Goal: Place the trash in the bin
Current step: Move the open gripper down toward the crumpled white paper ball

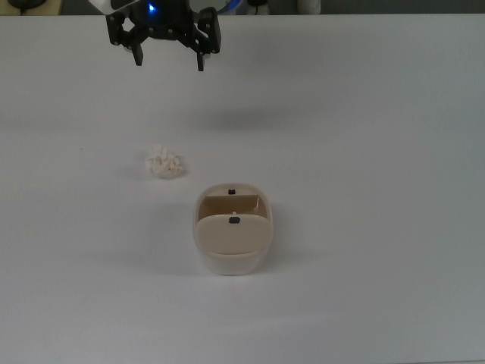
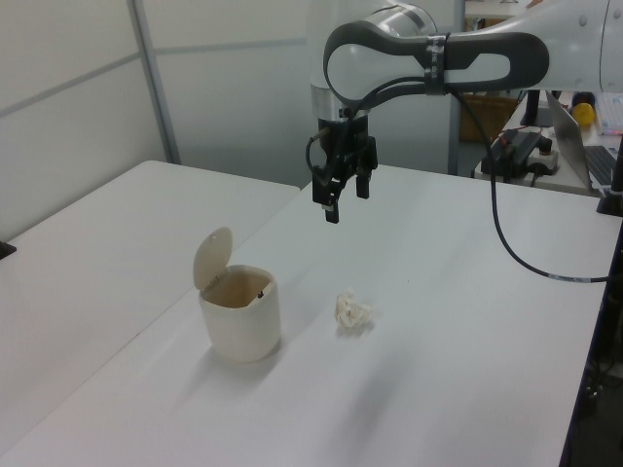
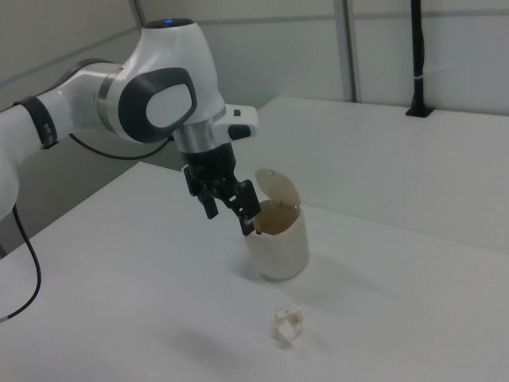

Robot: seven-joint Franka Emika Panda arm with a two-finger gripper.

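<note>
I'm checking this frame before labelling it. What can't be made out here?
- Inside of the bin: the top view shows only a slot behind the flap; its walls hide the bottom in the left view and the right view.
- Arm above the end effector: cut off by the top view's upper edge.
- Underside of the trash: hidden against the table.

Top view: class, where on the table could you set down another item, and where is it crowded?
Free: the wide table stretch on the top view's right of the bin, and the strip below it. Crowded: only the narrow gap between the paper wad and the bin.
</note>
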